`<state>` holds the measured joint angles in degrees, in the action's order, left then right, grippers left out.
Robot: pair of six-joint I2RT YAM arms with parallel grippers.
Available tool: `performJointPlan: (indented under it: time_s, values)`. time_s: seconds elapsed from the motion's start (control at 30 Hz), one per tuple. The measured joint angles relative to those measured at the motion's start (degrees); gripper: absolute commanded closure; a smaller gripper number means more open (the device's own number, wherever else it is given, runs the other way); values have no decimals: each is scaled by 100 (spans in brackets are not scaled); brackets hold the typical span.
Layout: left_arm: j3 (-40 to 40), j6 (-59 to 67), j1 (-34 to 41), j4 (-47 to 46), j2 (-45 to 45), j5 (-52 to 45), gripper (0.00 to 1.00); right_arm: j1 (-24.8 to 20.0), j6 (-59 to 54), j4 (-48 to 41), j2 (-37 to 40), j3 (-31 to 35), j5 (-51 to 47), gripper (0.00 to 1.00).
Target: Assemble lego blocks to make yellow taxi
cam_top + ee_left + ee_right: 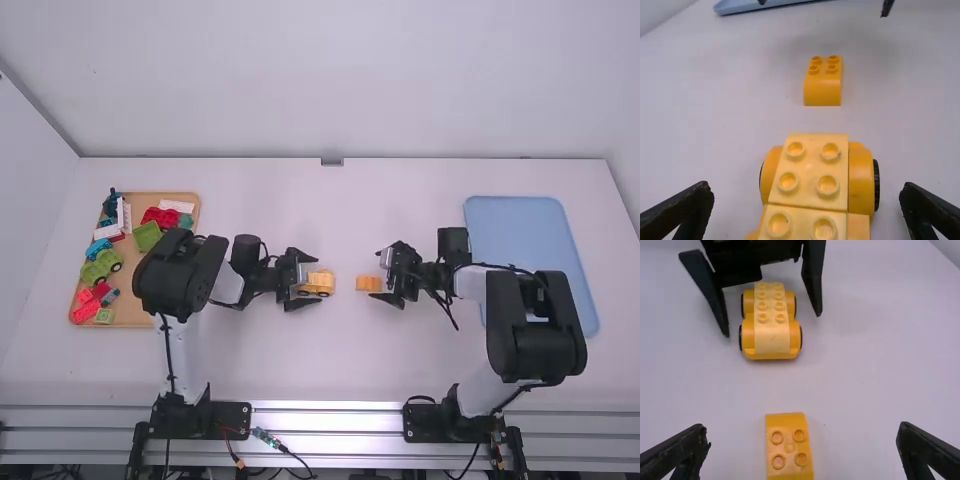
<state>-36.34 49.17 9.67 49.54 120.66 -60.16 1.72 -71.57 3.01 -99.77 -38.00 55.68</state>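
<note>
At the left of the white counter (340, 365), a wooden tray (135, 312) holds red, green, blue and white pieces. Next comes the left gripper (318, 280), its jaws spread on either side of the yellow car (317, 285), which stands on its wheels, studs up, with gaps beside it. Just right of the car, apart from it, sits a small yellow block (368, 283), in front of the spread jaws of the right gripper (376, 275), untouched. Farther right lies a blue tray (525, 240).
</note>
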Motion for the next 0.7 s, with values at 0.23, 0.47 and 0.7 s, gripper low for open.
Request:
performJointPlan:
  time_s: [0.23, 0.47, 0.7]
  values:
    - [170, -361, -46, -295, -227, 39, 1, 85, -273, 7, -2, 101, -83, 1]
    - [136, -177, -46, -1580, -1025, 31, 1, 203, -122, 1082, -332, 267, -157, 1]
    - [-105, 385, -46, -2605, -1353, -160, 1, 199, -79, 1178, -1137, 195, 83, 9]
